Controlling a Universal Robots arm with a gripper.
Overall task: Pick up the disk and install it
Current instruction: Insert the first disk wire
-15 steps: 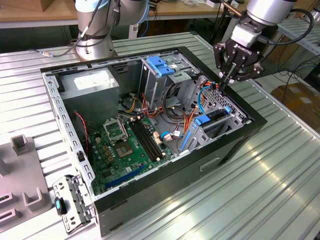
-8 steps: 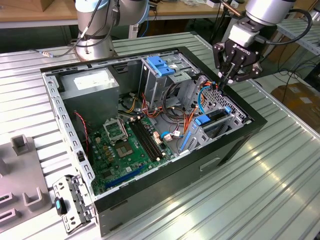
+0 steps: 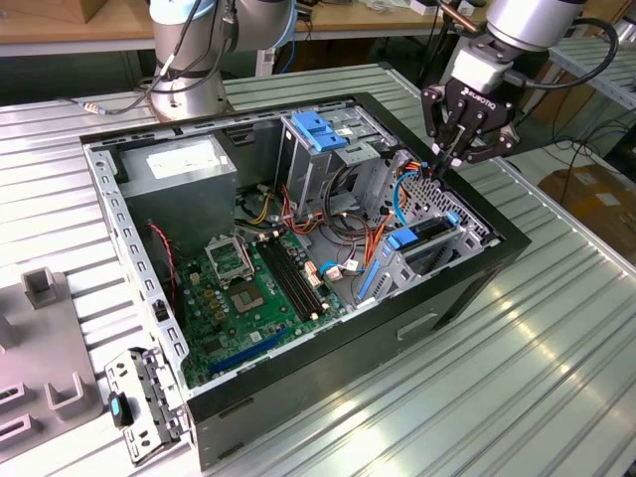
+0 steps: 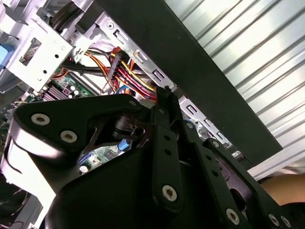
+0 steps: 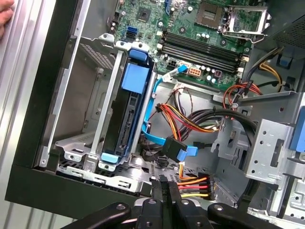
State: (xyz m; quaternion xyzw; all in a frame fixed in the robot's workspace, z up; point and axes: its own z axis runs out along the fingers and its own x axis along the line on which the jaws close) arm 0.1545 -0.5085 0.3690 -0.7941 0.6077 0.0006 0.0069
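Note:
The disk point(image 5: 125, 119) stands on edge in a metal bay at the corner of the open computer case point(image 3: 328, 338), with blue plastic rails at both ends. In the exterior view the disk point(image 3: 429, 231) is at the case's right end. My gripper point(image 3: 440, 164) hangs just above the case wall beside that bay, fingers shut and pointing down, with something thin between them. In the first wrist view the gripper point(image 5: 167, 191) is close to a connector with red, yellow and black wires point(image 5: 193, 183), a little apart from the disk. The second wrist view has the gripper point(image 4: 161, 98) over the same wires.
Loose cables point(image 5: 190, 119) and a blue data cable point(image 5: 157, 138) lie beside the bay. A tall cage with a blue handle point(image 3: 313, 134), a grey box with a white sticker point(image 3: 179, 164) and the motherboard point(image 3: 248, 288) occupy the case. A person's hand point(image 5: 4, 19) is at the case's edge.

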